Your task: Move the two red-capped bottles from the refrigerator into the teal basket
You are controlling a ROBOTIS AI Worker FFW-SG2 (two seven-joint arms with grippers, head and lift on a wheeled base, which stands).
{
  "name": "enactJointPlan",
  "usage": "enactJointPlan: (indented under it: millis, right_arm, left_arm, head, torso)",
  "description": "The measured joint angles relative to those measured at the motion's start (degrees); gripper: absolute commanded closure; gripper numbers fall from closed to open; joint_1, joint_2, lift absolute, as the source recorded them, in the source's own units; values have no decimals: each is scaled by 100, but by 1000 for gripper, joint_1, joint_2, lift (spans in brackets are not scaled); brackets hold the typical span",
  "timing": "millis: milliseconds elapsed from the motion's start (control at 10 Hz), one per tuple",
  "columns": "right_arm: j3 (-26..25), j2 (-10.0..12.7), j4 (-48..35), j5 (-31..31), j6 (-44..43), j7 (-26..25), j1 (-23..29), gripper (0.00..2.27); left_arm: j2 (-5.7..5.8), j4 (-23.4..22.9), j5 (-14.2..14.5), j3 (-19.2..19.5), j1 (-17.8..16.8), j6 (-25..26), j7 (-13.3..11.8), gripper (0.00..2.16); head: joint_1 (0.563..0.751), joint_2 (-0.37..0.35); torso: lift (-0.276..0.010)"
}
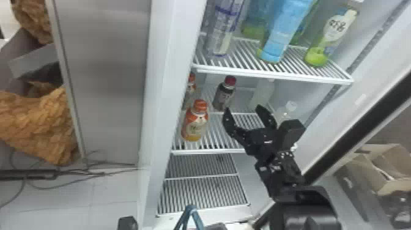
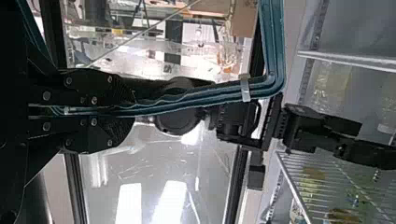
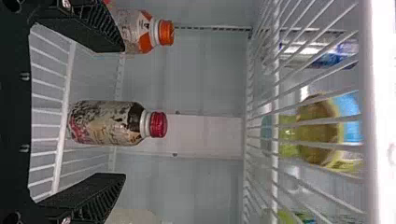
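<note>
The right gripper (image 1: pixel 243 109) has its two fingers apart, with nothing between them, and it opens toward the back of the refrigerator (image 1: pixel 165 91). The dark red-capped bottle (image 1: pixel 224 93) is standing upright on the middle wire shelf (image 1: pixel 211 151), farther in than the fingertips and, in the head view, a little to their left. In the right wrist view it lies across the space between the two finger lines, so I think the next move is mainly forward, keeping one finger at each side of the upright body. The right arm is the nearer one for this.

The left gripper (image 2: pixel 130 112) is closed on the teal handle of the basket (image 1: pixel 190 215), which is low before the refrigerator.

On the same shelf, to the left, an orange-capped bottle (image 1: pixel 194 122) stands nearer the front edge; the right finger pair should not brush it when coming out. Above, the upper wire shelf (image 1: pixel 272 73) carries taller bottles, one with a blue label (image 1: pixel 286 30). Outside, on the right, there is a cardboard box (image 1: pixel 394 180)
</note>
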Motion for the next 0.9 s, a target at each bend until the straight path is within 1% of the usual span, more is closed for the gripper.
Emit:
enactJointPlan:
  millis: [600, 900]
  right_arm:
    - [340, -118, 1406, 3, -8, -116, -1080, 38]
    - [554, -167, 1829, 13, -8, -244, -1430, 38]
  left_arm:
    - [0, -5, 22, -53, -14, 0, 0, 1085]
    - [0, 1, 45, -53, -14, 0, 0, 1085]
  head:
    - [695, -350]
    - [695, -350]
  torso:
    - [-228]
    - [-228]
